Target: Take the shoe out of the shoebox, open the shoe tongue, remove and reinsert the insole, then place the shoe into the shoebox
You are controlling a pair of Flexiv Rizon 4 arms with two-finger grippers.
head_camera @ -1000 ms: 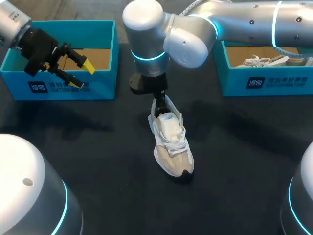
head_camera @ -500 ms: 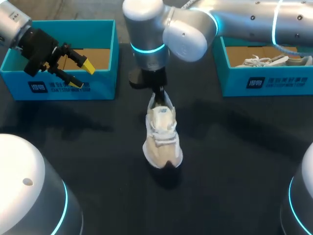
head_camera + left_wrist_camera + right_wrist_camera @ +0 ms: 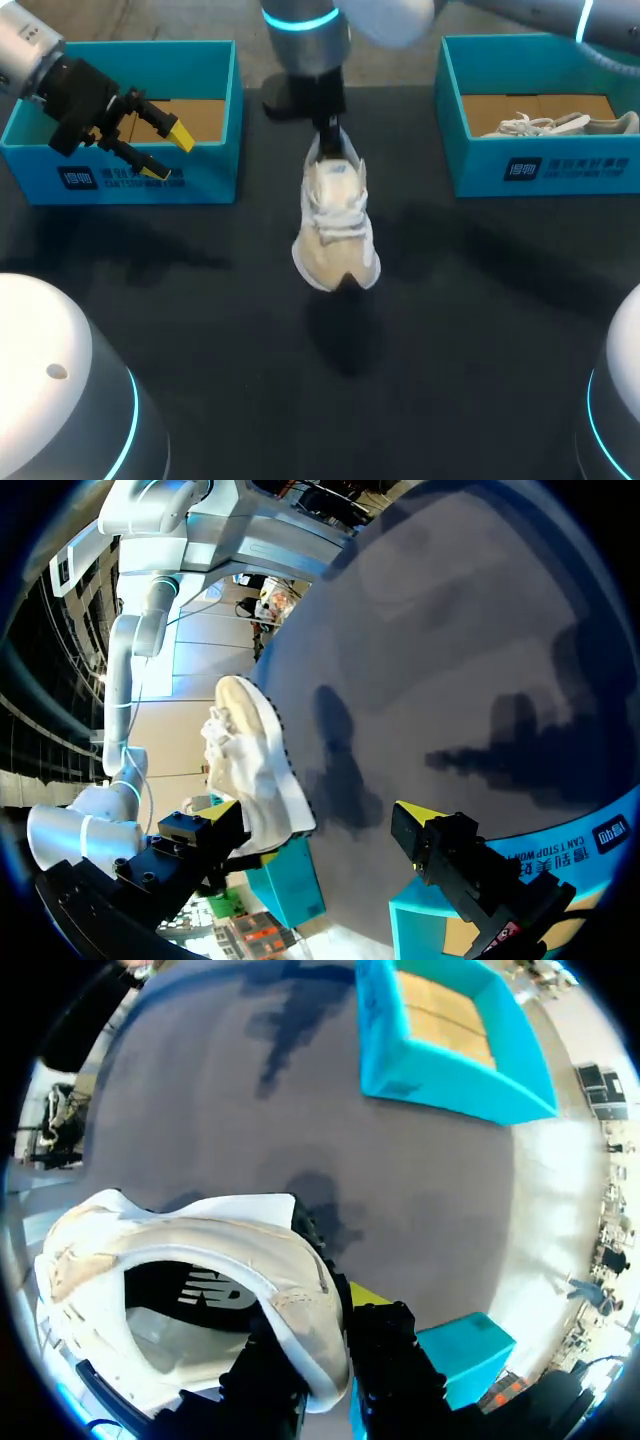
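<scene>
My right pincer [image 3: 325, 1345] is clamped on the white sneaker [image 3: 338, 225] by its heel collar, toe hanging above the bench [image 3: 480, 300] near centre. My left pincer [image 3: 167, 152] hovers open by the teal shoebox [image 3: 150, 185] at ten o'clock. With so thin a hold, a swing could make the sneaker slip and drop.

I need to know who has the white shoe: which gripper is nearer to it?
Right. The right gripper is shut on the shoe at its heel; the left gripper hangs well apart, open, over the left shoebox front wall.
</scene>
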